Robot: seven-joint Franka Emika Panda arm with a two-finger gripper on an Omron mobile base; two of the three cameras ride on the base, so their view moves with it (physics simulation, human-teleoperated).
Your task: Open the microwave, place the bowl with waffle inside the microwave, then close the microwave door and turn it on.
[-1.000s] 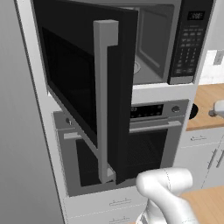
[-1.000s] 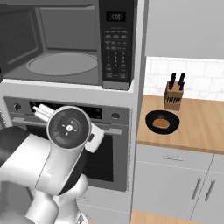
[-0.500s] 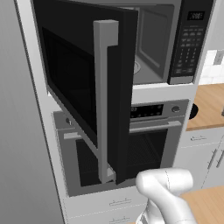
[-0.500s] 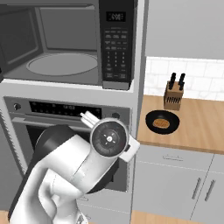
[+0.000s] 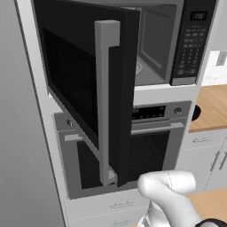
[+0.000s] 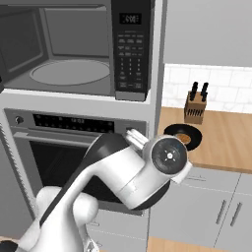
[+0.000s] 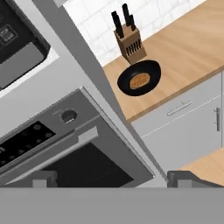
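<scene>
Microwave door [image 5: 88, 80] open, tool [image 7: 109, 177] wide and empty.
The bowl [image 7: 139, 78] with waffle [image 7: 140, 80] sits on the counter [image 7: 192, 52] ahead of the tool, just before the knife block [image 7: 129, 41]; the microwave [image 6: 74, 49] is above it.

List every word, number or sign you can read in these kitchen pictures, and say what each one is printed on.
None can be read.
Microwave display: pale digits, too blurred to read.
Microwave keypad: small marks on the buttons, too small to read.
Oven control strip: faint marks, too small to read.
</scene>
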